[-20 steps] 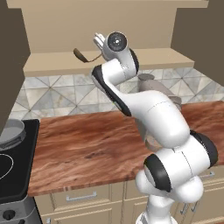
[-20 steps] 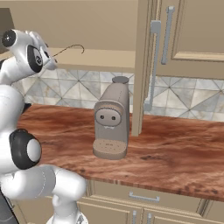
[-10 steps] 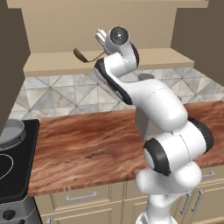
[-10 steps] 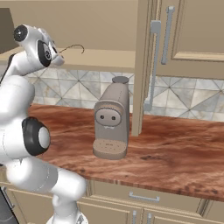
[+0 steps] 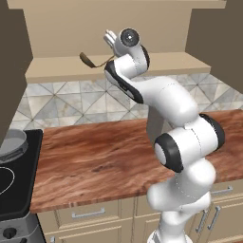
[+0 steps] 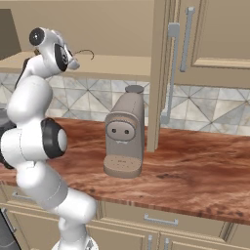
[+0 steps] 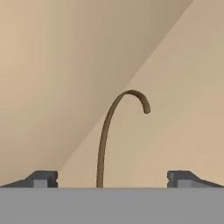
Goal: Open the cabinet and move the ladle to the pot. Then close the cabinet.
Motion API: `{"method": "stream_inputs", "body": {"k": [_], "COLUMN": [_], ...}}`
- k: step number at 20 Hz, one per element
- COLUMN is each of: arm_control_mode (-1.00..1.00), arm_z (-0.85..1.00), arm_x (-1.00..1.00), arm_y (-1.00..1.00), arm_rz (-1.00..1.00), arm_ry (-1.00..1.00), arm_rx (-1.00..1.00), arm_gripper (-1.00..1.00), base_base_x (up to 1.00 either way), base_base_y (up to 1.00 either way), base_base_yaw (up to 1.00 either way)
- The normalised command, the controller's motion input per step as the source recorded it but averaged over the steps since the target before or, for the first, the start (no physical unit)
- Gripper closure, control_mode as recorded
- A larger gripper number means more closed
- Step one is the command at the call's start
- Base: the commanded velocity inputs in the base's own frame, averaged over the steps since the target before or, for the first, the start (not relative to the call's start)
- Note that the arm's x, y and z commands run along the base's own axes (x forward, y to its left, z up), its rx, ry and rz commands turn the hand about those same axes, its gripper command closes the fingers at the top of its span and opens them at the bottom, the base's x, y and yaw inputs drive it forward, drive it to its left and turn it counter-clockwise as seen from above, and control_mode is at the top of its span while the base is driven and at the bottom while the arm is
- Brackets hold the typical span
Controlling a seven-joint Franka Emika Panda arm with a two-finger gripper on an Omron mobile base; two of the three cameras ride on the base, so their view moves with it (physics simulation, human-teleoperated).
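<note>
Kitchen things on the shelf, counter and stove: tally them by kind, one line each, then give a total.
Ladle, on the open cabinet's shelf: 1
Pot, on the stove: 1
Coffee machine, on the counter: 1
Total: 3

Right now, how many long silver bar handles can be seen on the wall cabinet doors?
2. One handle runs down the edge of the swung-open door above the counter; the other handle is on the door face to its right. More may be hidden.
</note>
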Motion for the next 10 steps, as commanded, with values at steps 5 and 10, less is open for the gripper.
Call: {"method": "stream_inputs", "body": {"k": [5,10], "arm_control_mode": [-1.00,-1.00], "arm_z": [0.00,0.00], "arm_x": [0.37,0.26], "arm_y": [0.00,-0.09], "arm_rz": [0.00,0.00], "arm_ry": [-0.01,-0.04], "arm_rx": [0.00,0.00], "arm_gripper": [-1.00,-1.00], "base_base_x": [0.00,0.00], "base_base_y": [0.00,0.00], "base_base_yaw": [0.00,0.00]}}
